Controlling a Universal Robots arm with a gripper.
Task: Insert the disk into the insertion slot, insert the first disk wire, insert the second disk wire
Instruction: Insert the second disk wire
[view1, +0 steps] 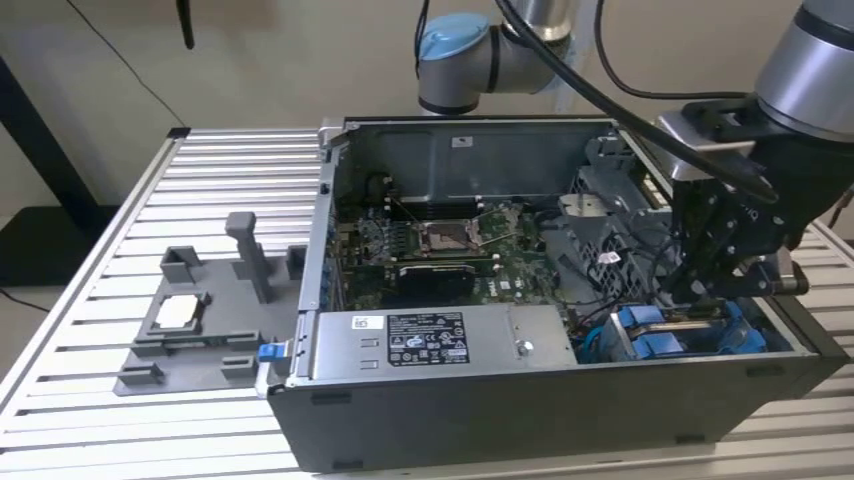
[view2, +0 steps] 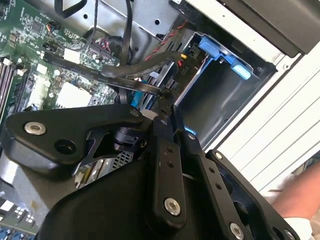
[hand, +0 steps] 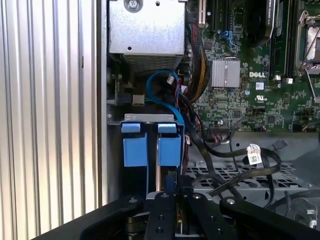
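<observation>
In the exterior view, one open computer case (view1: 534, 300) lies on its side on the ribbed metal worktop (view1: 160, 200). The arm comes in from about 1 o'clock, and the tool (view1: 727, 285) hangs inside the case at its 4 o'clock corner, just above the insertion slot (view1: 687, 335). The slot is marked by blue plastic pieces; two blue tabs are visible there, side by side. One green motherboard (view1: 441, 245) sits in the middle of the case, and one grey power supply (view1: 441, 340) with a label lies along the near wall. Outside the case, at 9 o'clock, stands one grey fixture (view1: 200, 310) that carries a small flat part.

In the second wrist view, the insertion slot (view2: 210, 105) appears as a dark metal bay with a blue plastic edge (view2: 222, 52). The long axis of the bay runs from about 1 o'clock to 7 o'clock in this picture, and it passes under the black body of the tool (view2: 167, 107). A flat black cable (view2: 145, 70) bends toward the tip of the tool. A small dark connector seems to be at that tip, and the fingers are closed on it.

In the first wrist view, two blue tabs (hand: 152, 145) stand next to each other at the insertion slot (hand: 150, 170), directly in front of the tool (hand: 175, 200). Several dark cables (hand: 235, 165) lie beside them.
</observation>
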